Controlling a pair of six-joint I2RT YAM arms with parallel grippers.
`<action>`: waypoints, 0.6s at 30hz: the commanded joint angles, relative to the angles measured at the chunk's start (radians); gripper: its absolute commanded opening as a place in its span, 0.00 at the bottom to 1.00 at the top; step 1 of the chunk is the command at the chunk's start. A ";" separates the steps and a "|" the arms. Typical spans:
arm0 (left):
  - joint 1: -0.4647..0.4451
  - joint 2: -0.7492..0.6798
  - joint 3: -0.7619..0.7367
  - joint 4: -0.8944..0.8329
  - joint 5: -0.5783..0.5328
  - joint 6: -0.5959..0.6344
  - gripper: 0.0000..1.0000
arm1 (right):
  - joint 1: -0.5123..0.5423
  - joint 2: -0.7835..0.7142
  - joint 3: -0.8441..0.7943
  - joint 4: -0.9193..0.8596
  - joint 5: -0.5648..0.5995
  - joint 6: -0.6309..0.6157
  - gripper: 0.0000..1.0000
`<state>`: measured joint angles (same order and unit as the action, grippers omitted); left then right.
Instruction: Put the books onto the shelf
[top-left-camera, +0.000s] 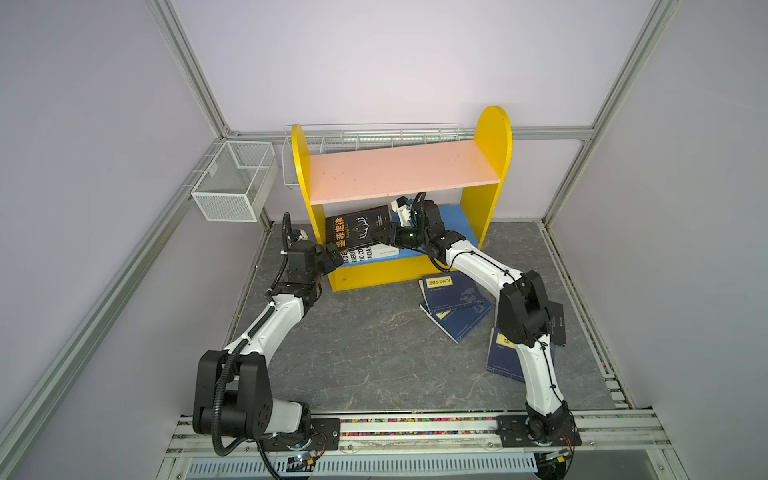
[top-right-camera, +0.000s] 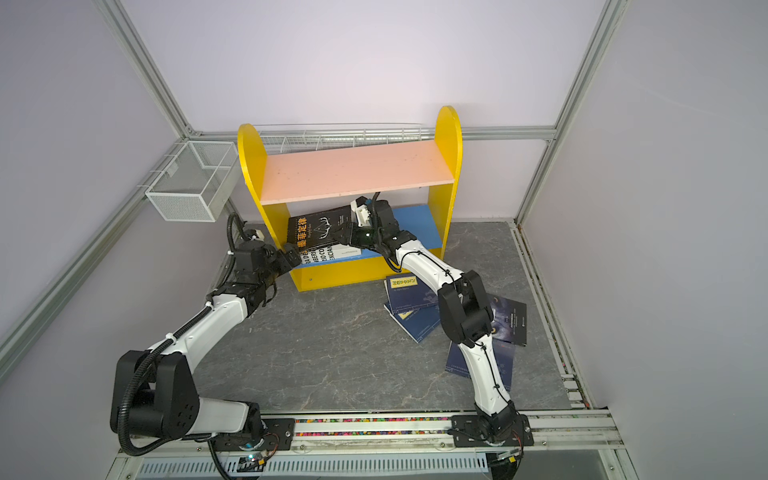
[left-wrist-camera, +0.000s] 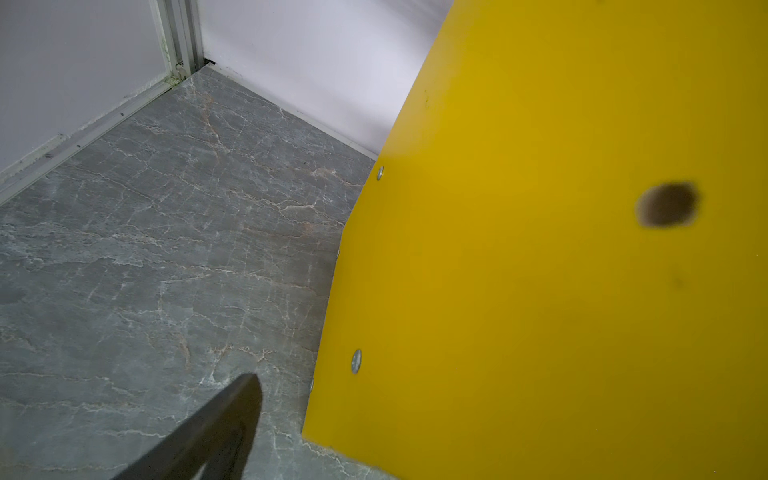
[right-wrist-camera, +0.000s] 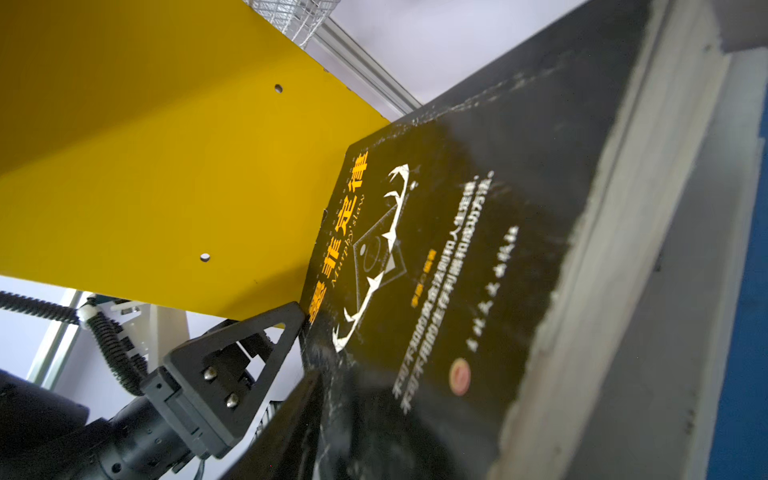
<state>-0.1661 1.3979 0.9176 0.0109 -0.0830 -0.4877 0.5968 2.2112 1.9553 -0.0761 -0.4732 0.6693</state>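
Note:
The shelf (top-left-camera: 399, 170) stands at the back, with yellow sides, a pink upper board and a blue lower board (top-left-camera: 459, 222). On the lower board a black book (top-left-camera: 359, 226) lies tilted on a thick white book (top-left-camera: 368, 254). My right gripper (top-left-camera: 380, 239) reaches under the pink board to the black book's right edge, jaws loosened around it. Only one finger (right-wrist-camera: 291, 419) shows in the right wrist view. My left gripper (top-left-camera: 332, 254) is open at the shelf's front left corner. Three navy books (top-left-camera: 451, 291) (top-left-camera: 461, 320) (top-left-camera: 500, 355) and another black book (top-right-camera: 509, 320) lie on the table.
A white wire mesh basket (top-left-camera: 235, 178) hangs on the left wall. A long wire basket (top-left-camera: 374, 137) runs behind the shelf. The right arm's elbow (top-left-camera: 525, 309) hangs over the books on the table. The arm bases sit on a rail (top-left-camera: 415, 428) at the front edge.

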 joint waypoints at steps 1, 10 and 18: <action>-0.004 -0.015 -0.004 -0.078 -0.021 0.006 1.00 | -0.001 -0.036 0.057 -0.119 0.110 -0.117 0.59; -0.004 -0.037 -0.003 -0.081 -0.015 0.006 1.00 | -0.001 -0.081 0.094 -0.282 0.335 -0.197 0.65; -0.004 -0.046 -0.003 -0.078 -0.002 0.005 1.00 | 0.001 -0.071 0.097 -0.246 0.303 -0.195 0.49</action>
<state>-0.1661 1.3731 0.9173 -0.0364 -0.0856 -0.4885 0.6044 2.1788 2.0293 -0.3290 -0.1806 0.5068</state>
